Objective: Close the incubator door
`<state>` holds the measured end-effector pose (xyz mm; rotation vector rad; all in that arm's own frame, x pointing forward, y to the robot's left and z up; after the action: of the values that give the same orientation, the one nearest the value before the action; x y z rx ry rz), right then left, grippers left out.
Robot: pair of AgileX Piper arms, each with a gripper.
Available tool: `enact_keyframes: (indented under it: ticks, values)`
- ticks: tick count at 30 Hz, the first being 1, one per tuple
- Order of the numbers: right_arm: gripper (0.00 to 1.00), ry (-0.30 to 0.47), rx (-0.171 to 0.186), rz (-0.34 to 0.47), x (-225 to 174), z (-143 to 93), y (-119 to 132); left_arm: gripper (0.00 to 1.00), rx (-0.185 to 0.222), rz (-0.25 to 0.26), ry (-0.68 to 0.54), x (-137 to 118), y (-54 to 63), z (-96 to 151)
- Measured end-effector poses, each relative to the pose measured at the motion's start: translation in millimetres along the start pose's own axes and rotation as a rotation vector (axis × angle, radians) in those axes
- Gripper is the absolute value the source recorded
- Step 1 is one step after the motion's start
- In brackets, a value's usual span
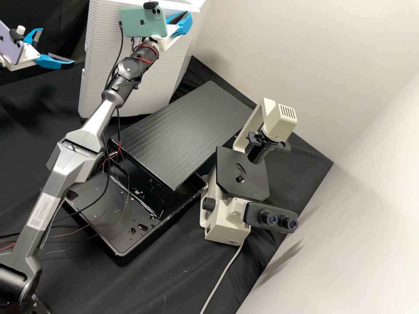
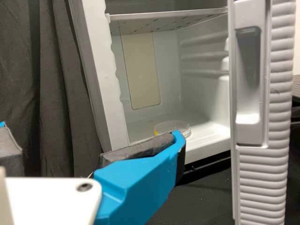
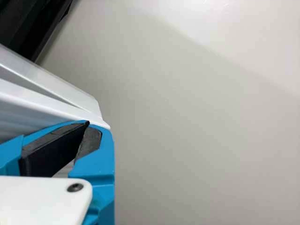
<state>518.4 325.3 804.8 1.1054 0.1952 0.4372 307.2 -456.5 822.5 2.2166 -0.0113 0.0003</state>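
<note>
Right arm (image 1: 83, 144), dark grey, entering at lower left of the high view, bent at its silver elbow, slanting up to top centre. Microscope (image 1: 231, 165), cream and black, upright, right of centre. Black tray (image 1: 118, 253), lower centre; slatted black board (image 1: 187, 131) slanting over its far side. Incubator (image 1: 131, 98), white, ribbed, upper left of centre. Right gripper (image 1: 185, 18), tips brought together, just beside a white edge at left of its wrist view. Left gripper (image 1: 58, 46), upper left, jaws spread. Incubator door (image 2: 265, 187), ajar, right side of the left wrist view; clear dish (image 2: 173, 126) inside the incubator.
</note>
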Motion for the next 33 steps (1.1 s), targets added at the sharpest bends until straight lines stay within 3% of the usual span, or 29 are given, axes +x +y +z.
enact_keyframes:
  ticks: [8,15,24,30,33]
  values:
    - [0.0,-0.001,0.032,0.0,-0.6,-4.3,-0.7,1.0,0.0,0.0,0.0,0.0,0.0,0.0]
    - [0.0,0.015,0.056,0.007,-4.3,-23.5,3.9,1.0,0.0,0.0,0.0,0.0,0.0,0.0]
    - [0.0,0.151,0.104,0.006,-11.7,-59.0,14.6,1.0,0.0,0.0,0.0,0.0,0.0,0.0]
    - [0.0,0.19,0.125,0.002,-14.7,-71.6,15.8,1.0,0.0,0.0,0.0,0.0,0.0,0.0]
    - [0.0,0.199,0.117,0.007,-15.3,-72.7,18.7,1.0,0.0,0.0,0.0,0.0,0.0,0.0]
